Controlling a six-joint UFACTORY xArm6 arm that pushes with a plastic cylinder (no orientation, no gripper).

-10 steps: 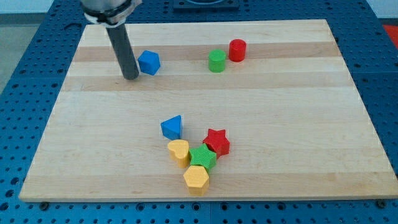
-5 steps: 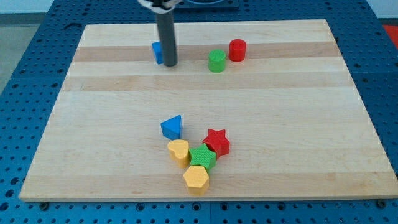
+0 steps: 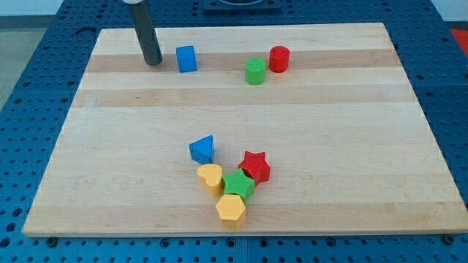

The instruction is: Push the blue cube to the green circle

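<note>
One upright rod, my tip (image 3: 153, 63) left of blue cube (image 3: 186, 58)

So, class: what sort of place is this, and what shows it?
Probably a robotics lab bench: a wooden board on a blue perforated table, small coloured blocks like the blue cube, and my tip.

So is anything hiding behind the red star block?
Nothing shows behind the red star block, only bare wooden board toward the view's top. The green star block touches it in front. A sliver of board right behind it is covered, so I can't see that.
</note>
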